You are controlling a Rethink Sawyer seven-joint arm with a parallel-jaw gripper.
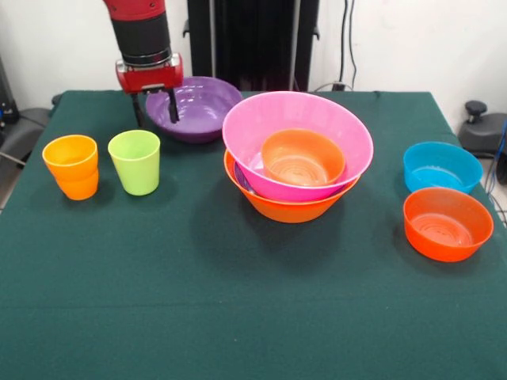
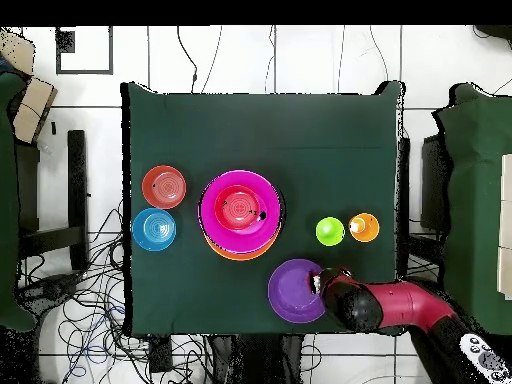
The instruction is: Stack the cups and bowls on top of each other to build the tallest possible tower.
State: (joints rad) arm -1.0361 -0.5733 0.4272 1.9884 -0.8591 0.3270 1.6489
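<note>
A dark green cloth with a matte, slightly napped look covers the counter, and everything on it is glossy moulded plastic. Near the middle stands the tower: a large yellow-orange bowl at the base, a large pink bowl with a wide flaring wall nested in it, and a small red-orange bowl sitting inside the pink one, concentric rings showing on its floor. A sliver of purple rim peeks out between the pink and yellow-orange walls.

At the far side a wide purple bowl rests alone on the cloth, shallow and round. The gripper hangs over its rim, its two thin dark fingers parted, one inside the bowl and the other outside the wall by the rim; whether they touch the plastic cannot be told.

In the front view, the cups stand left of the tower, just beside each other and upright: an orange cup with a stepped band below its rim, and a smooth lime green cup tapering toward its base. On the other side of the tower, well apart from it, a blue bowl sits behind another red-orange bowl, the two nearly touching.
</note>
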